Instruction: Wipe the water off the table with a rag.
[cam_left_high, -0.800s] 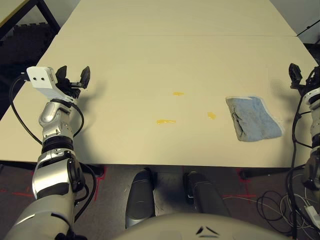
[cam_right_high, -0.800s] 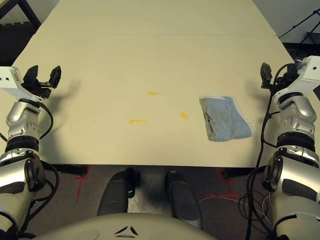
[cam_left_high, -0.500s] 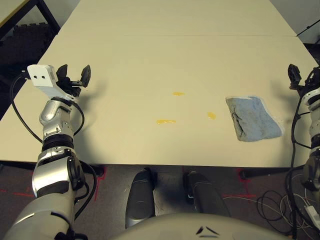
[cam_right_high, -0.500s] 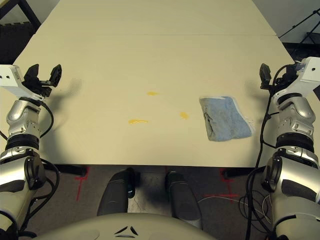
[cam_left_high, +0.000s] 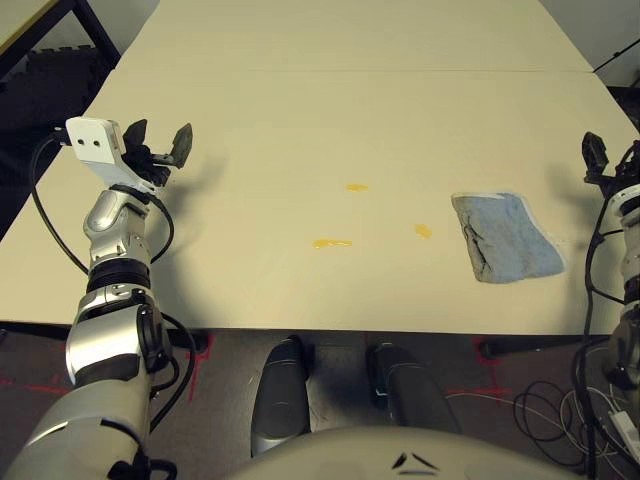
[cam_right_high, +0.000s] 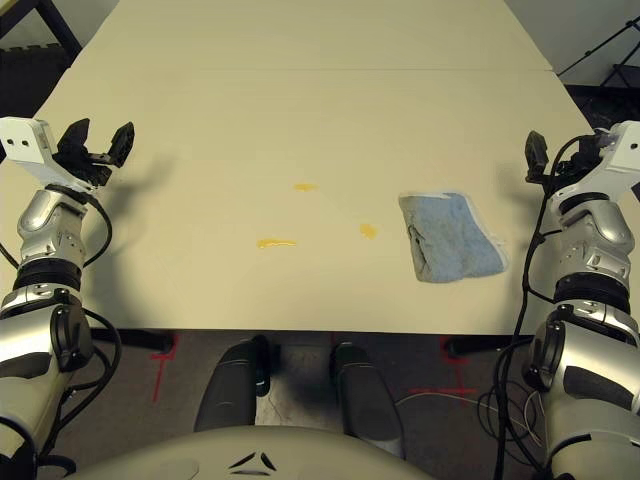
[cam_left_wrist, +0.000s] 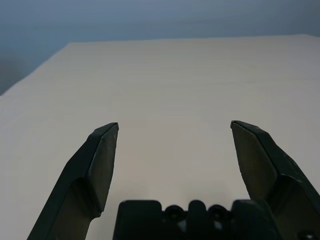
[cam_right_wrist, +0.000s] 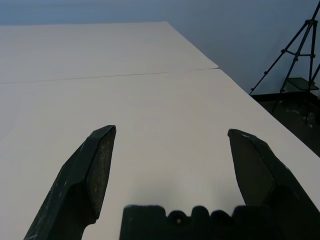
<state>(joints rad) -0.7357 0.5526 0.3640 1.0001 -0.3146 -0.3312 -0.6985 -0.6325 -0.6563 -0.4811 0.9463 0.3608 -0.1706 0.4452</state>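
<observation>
Three small yellow wet spots lie on the big pale table (cam_left_high: 250, 130). Think of a clock laid flat in the middle of them, with twelve pointing away from the robot. One spot (cam_left_high: 357, 188) is near twelve, one (cam_left_high: 423, 231) is near three, and a longer streak (cam_left_high: 332, 243) is near eight. They do not touch each other.

The blue rag (cam_left_high: 512, 238) lies flat out at three o'clock, past the closest spot and apart from it. It has a dark fold on the side facing the spots.

The left gripper (cam_left_wrist: 174, 123) is up over the table at ten o'clock. Its two fingers are spread wide, with nothing in them. The right gripper (cam_right_wrist: 172, 129) is out near two o'clock, above the table, and its fingers are wide apart and empty too.

From where I stand, this looks like the very start: get the rag first. No wiping is done. The right arm seems best for it, being closer. It needs to come in toward the rag, go down low, and pinch a good bit of the soft cloth. If it pinches only the thin edge, the rag might slip out. After that comes rubbing toward nine o'clock, over all the spots.
</observation>
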